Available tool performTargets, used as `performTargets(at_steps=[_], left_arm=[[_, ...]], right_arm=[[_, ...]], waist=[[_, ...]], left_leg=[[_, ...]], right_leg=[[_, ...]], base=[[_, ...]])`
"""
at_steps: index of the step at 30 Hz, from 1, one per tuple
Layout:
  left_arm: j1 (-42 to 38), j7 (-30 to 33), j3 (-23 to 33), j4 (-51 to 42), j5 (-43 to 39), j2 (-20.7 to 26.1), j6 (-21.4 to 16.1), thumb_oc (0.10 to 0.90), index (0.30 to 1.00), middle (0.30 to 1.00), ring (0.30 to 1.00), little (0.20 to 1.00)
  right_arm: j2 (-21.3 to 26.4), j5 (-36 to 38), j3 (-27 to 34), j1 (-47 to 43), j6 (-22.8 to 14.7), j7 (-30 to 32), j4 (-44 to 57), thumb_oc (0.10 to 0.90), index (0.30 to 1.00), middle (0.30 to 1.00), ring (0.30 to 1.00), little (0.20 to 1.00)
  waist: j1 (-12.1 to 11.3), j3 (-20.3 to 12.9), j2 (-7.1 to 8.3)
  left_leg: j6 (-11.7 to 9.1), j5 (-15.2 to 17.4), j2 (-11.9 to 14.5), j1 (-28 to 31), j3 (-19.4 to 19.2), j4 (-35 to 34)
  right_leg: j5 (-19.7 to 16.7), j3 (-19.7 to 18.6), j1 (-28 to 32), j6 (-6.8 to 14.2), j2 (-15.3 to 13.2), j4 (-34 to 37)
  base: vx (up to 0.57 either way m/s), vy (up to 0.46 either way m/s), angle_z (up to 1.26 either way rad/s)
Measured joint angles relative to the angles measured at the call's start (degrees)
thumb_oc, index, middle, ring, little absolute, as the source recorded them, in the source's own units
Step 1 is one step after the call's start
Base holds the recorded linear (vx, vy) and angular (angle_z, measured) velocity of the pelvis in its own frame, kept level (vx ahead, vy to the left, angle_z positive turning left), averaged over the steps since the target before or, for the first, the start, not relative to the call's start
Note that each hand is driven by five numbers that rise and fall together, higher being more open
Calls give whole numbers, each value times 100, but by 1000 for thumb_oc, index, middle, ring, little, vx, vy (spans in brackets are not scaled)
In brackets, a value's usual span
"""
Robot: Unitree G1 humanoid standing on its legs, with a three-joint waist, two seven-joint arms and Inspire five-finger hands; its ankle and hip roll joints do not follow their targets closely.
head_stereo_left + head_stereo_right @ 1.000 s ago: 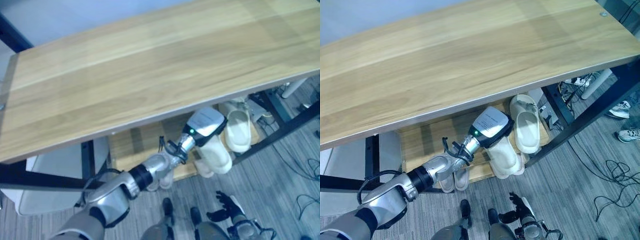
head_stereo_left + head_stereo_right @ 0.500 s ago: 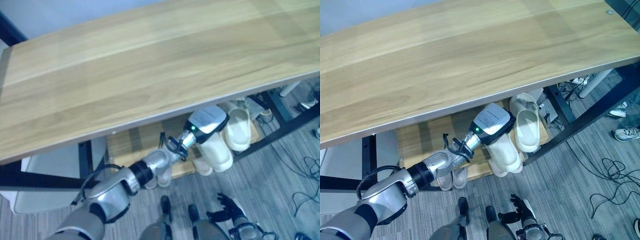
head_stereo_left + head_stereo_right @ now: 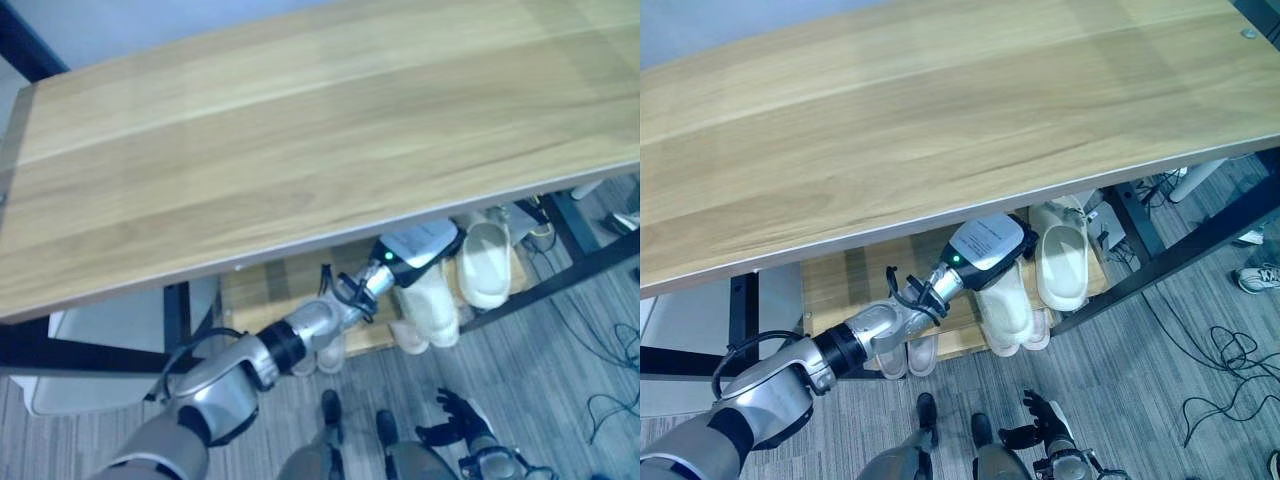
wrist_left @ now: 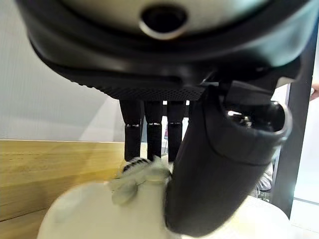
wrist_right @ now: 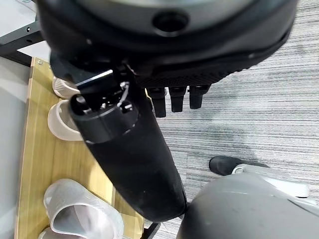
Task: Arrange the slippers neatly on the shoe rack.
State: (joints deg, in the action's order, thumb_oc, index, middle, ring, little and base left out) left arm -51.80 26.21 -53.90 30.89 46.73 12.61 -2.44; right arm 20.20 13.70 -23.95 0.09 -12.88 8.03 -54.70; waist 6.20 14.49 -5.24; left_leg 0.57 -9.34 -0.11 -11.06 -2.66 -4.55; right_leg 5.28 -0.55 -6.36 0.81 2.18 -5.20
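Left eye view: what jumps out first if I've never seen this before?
A wide wooden tabletop fills the upper part. Beneath it, the robot's left hand reaches to a low shoe rack and rests on a cream slipper, with another cream slipper lying beside it.

A low wooden shoe rack (image 3: 855, 285) sits at lower centre under a wide wooden tabletop (image 3: 940, 130). Cream slippers (image 3: 1062, 262) and pale grey slippers (image 3: 908, 353) lie on it.
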Motion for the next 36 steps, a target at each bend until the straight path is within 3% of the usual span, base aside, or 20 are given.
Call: performTargets(at_steps=[4, 26, 32, 36], left_arm=[[1, -153, 7, -64, -375, -13, -2, 800, 900, 900, 900, 900], [120, -228, 30, -115, -377, 237, -11, 800, 900, 900, 900, 900], [175, -447, 29, -143, -420, 319, -55, 800, 900, 900, 900, 900], [339, -578, 251, -635, -645, 450, -57, 800, 900, 900, 900, 900]], right_arm=[[-9, -4, -1, 3, 24, -3, 52, 800, 900, 900, 900, 900], [-159, -14, 45, -14, 207, -148, -212, 800, 900, 900, 900, 900], [-180, -14, 67, 7, 253, -169, -449, 800, 900, 900, 900, 900], [-194, -13, 98, 60, 277, -217, -455, 800, 900, 900, 900, 900]], waist=[[5, -4, 12], [61, -43, 12], [35, -276, -88], [4, -365, -105]], left_leg=[[5, -3, -3, 24, -6, 0], [10, -6, 2, 422, -8, -1], [11, -5, 5, 427, -6, -2], [17, -9, 7, 441, 2, -2]], right_leg=[[-3, -15, 35, 2, -3, 7], [-93, -32, 479, -14, -5, 126], [-108, -30, 485, -15, -1, 134], [-114, -15, 509, -16, 1, 141]], base=[[0, 0, 0], [2, 0, 0], [0, 0, 0], [-2, -1, 1]])
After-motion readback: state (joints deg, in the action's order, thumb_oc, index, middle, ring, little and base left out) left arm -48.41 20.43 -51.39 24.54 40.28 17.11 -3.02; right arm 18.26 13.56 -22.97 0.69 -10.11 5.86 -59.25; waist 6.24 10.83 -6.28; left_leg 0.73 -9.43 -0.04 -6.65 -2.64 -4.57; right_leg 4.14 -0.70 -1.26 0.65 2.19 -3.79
